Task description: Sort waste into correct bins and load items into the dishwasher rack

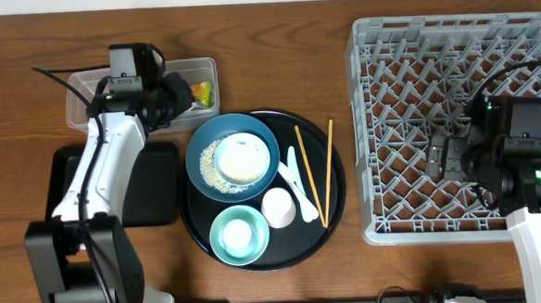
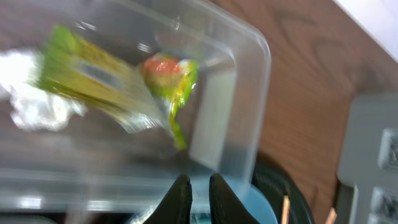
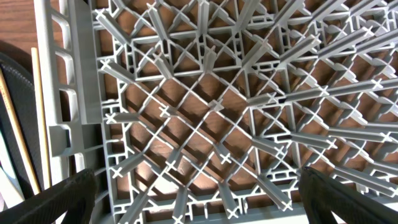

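Note:
The clear tub (image 1: 91, 87) at the back left holds yellow-green wrappers (image 1: 202, 92). In the left wrist view the wrappers (image 2: 106, 74) lie in the tub (image 2: 249, 93) beside a crumpled white tissue (image 2: 31, 106). My left gripper (image 1: 173, 99) (image 2: 199, 186) is at the tub's near right corner, shut and empty. The dark-blue bowl (image 1: 202, 164) holds rice and a white bowl (image 1: 243, 158). A teal bowl (image 1: 240, 235), a white cup (image 1: 278, 207), a white spoon (image 1: 298, 182) and chopsticks (image 1: 329, 172) lie beside it. My right gripper (image 1: 447, 158) (image 3: 199, 199) hangs open and empty over the grey rack (image 1: 459, 30) (image 3: 205, 112).
The bowls, spoon and chopsticks sit on a large round black tray (image 1: 339, 213). The shallow black tray (image 1: 157, 190) lies at the left, partly under my left arm. Two chopsticks (image 3: 37, 112) show at the left edge of the right wrist view.

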You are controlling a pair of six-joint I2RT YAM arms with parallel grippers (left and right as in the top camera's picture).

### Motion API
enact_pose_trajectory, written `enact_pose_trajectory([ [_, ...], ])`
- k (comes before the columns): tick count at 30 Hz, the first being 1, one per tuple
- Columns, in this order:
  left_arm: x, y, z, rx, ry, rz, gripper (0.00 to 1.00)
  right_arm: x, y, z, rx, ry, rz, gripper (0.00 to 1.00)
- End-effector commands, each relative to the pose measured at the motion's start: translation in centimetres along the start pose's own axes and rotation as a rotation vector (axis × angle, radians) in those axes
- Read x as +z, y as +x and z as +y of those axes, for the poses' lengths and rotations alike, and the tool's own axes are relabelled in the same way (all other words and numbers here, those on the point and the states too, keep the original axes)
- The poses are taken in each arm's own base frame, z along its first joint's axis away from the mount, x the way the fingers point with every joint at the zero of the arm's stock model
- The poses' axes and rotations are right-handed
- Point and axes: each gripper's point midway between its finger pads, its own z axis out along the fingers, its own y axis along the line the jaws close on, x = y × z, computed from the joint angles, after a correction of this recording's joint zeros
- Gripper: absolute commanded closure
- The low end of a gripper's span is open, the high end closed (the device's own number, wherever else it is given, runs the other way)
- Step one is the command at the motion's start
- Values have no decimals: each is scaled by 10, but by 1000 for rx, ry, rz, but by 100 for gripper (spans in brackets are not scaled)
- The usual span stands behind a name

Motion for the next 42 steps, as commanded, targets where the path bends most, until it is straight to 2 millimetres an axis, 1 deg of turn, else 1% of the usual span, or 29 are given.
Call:
enact_pose_trajectory([
  [1,-21,13,-29,82,64,23,79,-4,-4,4,-7,0,-14,1],
  [3,-22,33,-34,108,52,81,67,-4,-4,4,-7,0,-14,1],
  [4,-22,43,-35,111,43,115,64,-4,-4,4,-7,0,-13,1],
  [8,-18,87,-33,142,-17,253,61,-4,-4,4,-7,-1,-14,1],
  [11,-10,115,-30,180,-73,323,51,-4,-4,4,-7,-1,-14,1],
  [14,0,136,-30,221,-92,363,46,-4,-4,4,-7,-1,-14,1],
  [16,6,145,-30,245,-108,375,43,-4,-4,4,-7,-1,-14,1],
  [18,14,150,-28,270,-135,376,40,-4,-4,4,-6,-2,-14,1],
  [21,25,153,-20,300,-196,371,40,-4,-4,5,-7,-6,-13,1],
  [25,40,158,-19,306,-204,385,39,-4,-3,5,-7,-8,-12,1],
  [30,55,157,-18,308,-198,378,40,-4,-3,5,-7,-8,-9,1],
  [31,57,156,-19,309,-195,373,44,-4,-3,5,-7,-8,-9,1],
  [33,60,155,-20,310,-189,365,48,-4,-3,5,-7,-8,-9,1],
  [37,62,157,-20,314,-189,368,50,-4,-3,5,-7,-8,-9,1],
  [40,64,159,-20,317,-192,376,60,-4,-3,5,-7,-8,-9,1],
  [42,67,162,-18,319,-198,386,62,-4,-2,5,-7,-7,-6,1],
])
